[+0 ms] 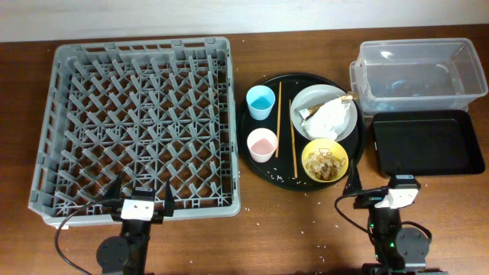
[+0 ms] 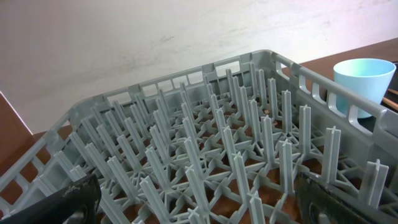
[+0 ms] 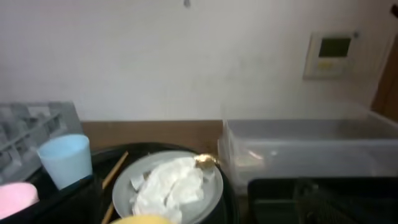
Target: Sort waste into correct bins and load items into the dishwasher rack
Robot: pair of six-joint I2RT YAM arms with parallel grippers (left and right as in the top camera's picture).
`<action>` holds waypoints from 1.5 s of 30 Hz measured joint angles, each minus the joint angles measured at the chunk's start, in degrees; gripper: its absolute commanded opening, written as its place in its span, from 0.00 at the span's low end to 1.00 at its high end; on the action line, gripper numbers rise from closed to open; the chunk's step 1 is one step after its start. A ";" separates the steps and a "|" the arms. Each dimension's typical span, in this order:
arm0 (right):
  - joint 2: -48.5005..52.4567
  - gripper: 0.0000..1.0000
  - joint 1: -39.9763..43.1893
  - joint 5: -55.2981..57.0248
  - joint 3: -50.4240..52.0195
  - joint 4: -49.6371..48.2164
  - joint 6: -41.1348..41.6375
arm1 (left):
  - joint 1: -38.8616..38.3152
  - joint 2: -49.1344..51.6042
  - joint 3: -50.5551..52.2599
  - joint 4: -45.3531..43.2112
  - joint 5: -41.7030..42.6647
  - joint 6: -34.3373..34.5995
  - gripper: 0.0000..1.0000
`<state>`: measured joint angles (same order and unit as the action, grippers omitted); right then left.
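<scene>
Chopsticks (image 1: 278,122) laid on round black tray (image 1: 242,124) at frame centre, long axis run top to bottom, full length shown only overhead, left end effector (image 1: 140,188) and right end effector (image 1: 374,183) both spread wide below.

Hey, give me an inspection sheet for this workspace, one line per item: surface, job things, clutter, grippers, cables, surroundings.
Surface: brown wooden table; rice grains scattered near the round black tray.
Job's things: dishwasher rack empty; blue cup, pink cup, chopsticks, plate with napkin, yellow bowl with food chunks, all on that tray; clear tub and flat black tray to its right, flat one empty.
Clutter: nothing seen.
Grippers: left gripper open at the rack's near edge; right gripper open near the bowl; both empty.
Cables: black cable beside each gripper.
Surroundings: white wall, wall panel.
</scene>
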<state>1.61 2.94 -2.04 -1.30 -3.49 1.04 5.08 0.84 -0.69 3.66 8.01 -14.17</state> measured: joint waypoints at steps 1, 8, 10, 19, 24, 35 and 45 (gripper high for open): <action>0.00 0.98 0.00 -1.18 -1.70 0.28 -0.22 | 0.00 0.00 0.00 0.02 0.00 0.00 0.99; 15.85 0.98 0.00 -11.45 -33.77 17.90 -1.49 | 0.00 -0.11 -0.02 0.00 0.33 0.00 0.99; 34.93 0.99 0.00 -16.81 -50.49 29.88 -1.03 | 0.00 -0.24 -0.02 0.02 0.39 0.00 0.99; 109.79 0.85 -0.11 -47.82 -94.25 48.41 9.05 | 0.00 -0.22 -0.04 0.00 0.59 -0.02 0.99; 110.88 0.98 -4.87 -21.90 -94.31 51.12 37.13 | 0.00 -0.20 -0.04 0.02 0.59 0.00 0.99; 109.35 0.98 -11.61 7.39 -94.44 53.40 51.95 | 0.00 -0.22 -0.04 0.00 0.59 0.00 0.99; 117.09 0.97 -11.61 13.40 -87.86 46.86 48.24 | 0.00 -0.22 -0.04 0.00 0.59 0.00 0.99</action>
<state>118.69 -8.67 11.35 -89.17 43.38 49.28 5.08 0.62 -0.73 3.66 8.60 -14.17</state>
